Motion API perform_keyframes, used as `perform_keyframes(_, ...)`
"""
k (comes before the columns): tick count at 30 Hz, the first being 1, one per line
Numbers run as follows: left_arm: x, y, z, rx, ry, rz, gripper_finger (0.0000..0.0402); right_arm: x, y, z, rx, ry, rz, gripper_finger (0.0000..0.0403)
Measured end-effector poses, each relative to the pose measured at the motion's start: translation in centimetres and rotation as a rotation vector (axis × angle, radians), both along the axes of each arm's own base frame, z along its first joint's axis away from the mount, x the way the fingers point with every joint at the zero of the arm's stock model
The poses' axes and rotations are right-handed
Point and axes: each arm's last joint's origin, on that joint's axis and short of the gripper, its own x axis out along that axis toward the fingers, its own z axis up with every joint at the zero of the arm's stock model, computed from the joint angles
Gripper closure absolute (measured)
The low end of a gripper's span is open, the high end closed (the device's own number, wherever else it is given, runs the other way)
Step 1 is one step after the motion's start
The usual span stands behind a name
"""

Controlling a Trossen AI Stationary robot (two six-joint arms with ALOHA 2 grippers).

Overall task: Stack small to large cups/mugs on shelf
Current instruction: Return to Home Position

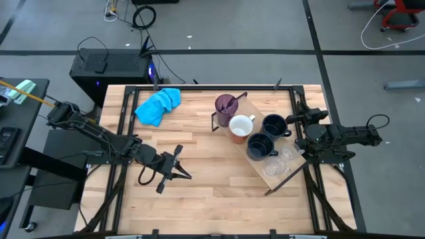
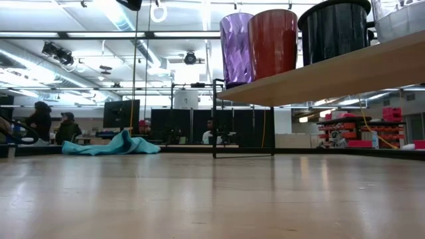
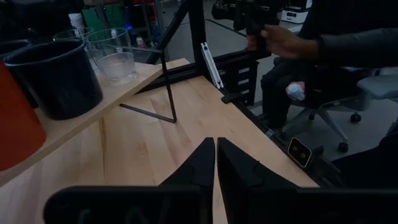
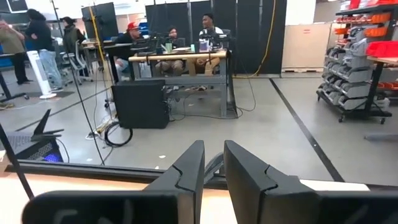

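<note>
Cups [image 3: 59,78] ranged on shelf [image 3: 74,127] ahead of left pincer [image 3: 216,142], pressed together; right pincer [image 4: 213,146] slightly spread, empty; stacking is judged done, withdrawal home required.

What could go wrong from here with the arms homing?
1. Right gripper hangs close beside the shelf; a swing could clip the navy mug or the clear glasses.
2. The shelf rests on a thin wire frame; one knock may tip everything.
3. A person's hand is near the table edge, within arm reach.
</note>
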Motion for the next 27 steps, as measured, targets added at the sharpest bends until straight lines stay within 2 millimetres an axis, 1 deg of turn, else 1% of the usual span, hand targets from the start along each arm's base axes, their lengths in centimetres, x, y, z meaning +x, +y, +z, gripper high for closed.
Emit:
perform_keyframes(5,0.0,0.1,0.0,0.043,-0.015,0.025,0.0393,0.0,0.0,0.0,-0.001,0.012,0.003,0.0334)
perform_keyframes(8,0.0,0.1,0.0,0.063,-0.023,0.021,0.0396,0.0,0.0,0.0,-0.001,0.013,0.003,0.0334)
perform_keyframes(11,-0.3,0.3,-0.8,0.058,-0.040,0.021,0.0390,0.0,0.0,0.0,-0.001,0.015,0.003,0.0334)
perform_keyframes(13,-1.0,0.6,-1.9,0.037,-0.044,0.023,0.0389,0.0,0.0,0.0,-0.001,0.015,0.003,0.0334)
perform_keyframes(16,-2.2,1.1,-2.8,-0.018,-0.083,0.031,0.0395,0.0,0.0,0.0,-0.001,0.015,0.003,0.0334)
perform_keyframes(24,-5.9,3.0,-3.9,-0.109,-0.141,0.067,0.0395,0.0,0.0,0.0,-0.001,0.016,0.003,0.0334)
perform_keyframes(27,-7.1,3.8,-4.6,-0.133,-0.162,0.120,0.0397,0.0,0.0,0.0,-0.001,0.016,0.003,0.0334)
